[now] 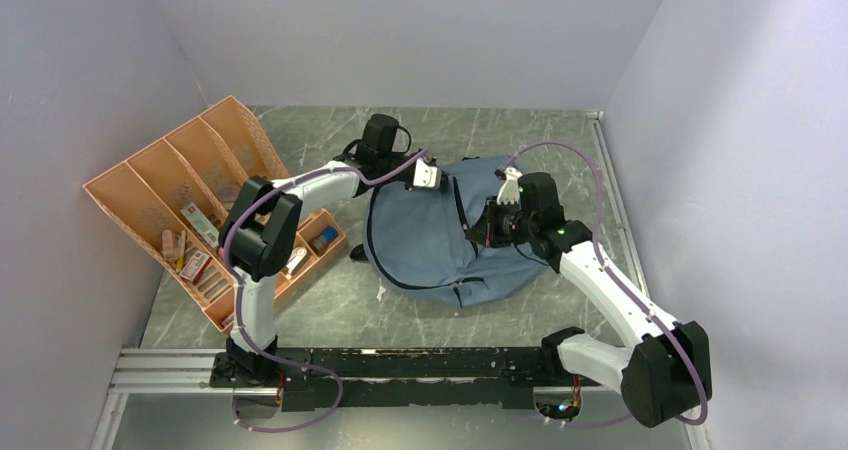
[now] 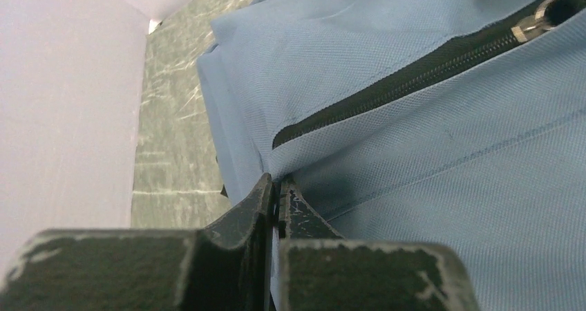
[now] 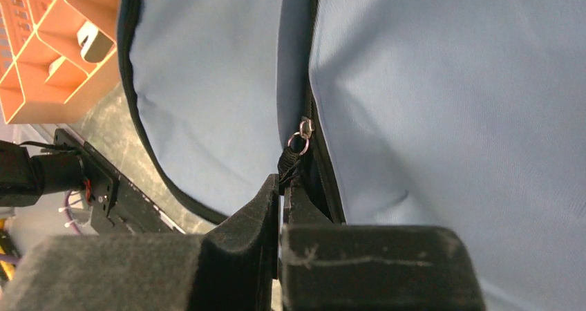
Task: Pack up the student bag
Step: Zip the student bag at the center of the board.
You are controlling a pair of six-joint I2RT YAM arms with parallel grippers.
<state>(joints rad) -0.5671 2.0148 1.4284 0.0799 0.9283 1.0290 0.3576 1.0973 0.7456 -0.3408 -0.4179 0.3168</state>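
My left fingers pinch a fabric edge of the student bag beside its zipper; my right fingers clamp the black zipper pull.

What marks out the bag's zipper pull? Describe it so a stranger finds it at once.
Start at the student bag, the big grey-blue heap mid-table beside the orange tray. Follow its black zipper line to the right end effector, shut on the zipper pull: a black tab on a small silver ring.
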